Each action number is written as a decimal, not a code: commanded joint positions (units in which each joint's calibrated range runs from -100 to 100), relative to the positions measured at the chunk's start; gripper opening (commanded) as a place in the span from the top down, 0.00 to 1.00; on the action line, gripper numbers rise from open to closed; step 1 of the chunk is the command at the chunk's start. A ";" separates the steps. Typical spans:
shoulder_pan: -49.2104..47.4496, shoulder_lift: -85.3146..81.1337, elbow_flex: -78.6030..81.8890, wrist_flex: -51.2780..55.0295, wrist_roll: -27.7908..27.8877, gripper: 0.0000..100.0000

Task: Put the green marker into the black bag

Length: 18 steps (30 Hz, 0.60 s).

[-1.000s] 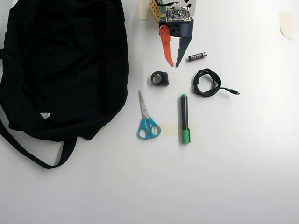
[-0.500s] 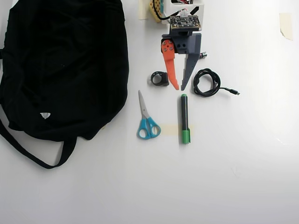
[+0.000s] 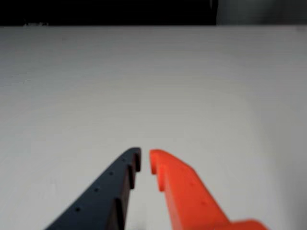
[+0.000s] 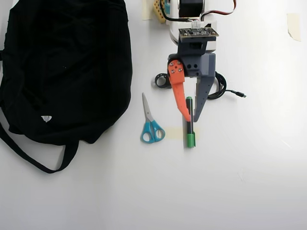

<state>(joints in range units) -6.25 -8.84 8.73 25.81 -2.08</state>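
Overhead view: white counter (image 4: pixel 240 182). Blue-handled scissors (image 4: pixel 151 123) lie with the blades pointing toward the top of the frame. A strip of pale tape (image 4: pixel 173 133) lies on the counter just right of the scissor handles. Small black ring-shaped object (image 4: pixel 162 80), partly covered. Coiled black cable (image 4: pixel 221 86), partly hidden, its plug end (image 4: pixel 242 95) trailing right. Beige tape piece (image 4: pixel 293 25) near the top right corner.

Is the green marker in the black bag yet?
No. The green marker lies flat on the table, right of the scissors, apart from the black bag; the gripper is high above it.
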 commanded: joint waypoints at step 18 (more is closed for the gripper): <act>-0.34 4.86 -3.61 -8.15 -0.07 0.98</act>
<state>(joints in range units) -6.25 -3.61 5.58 18.85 -2.08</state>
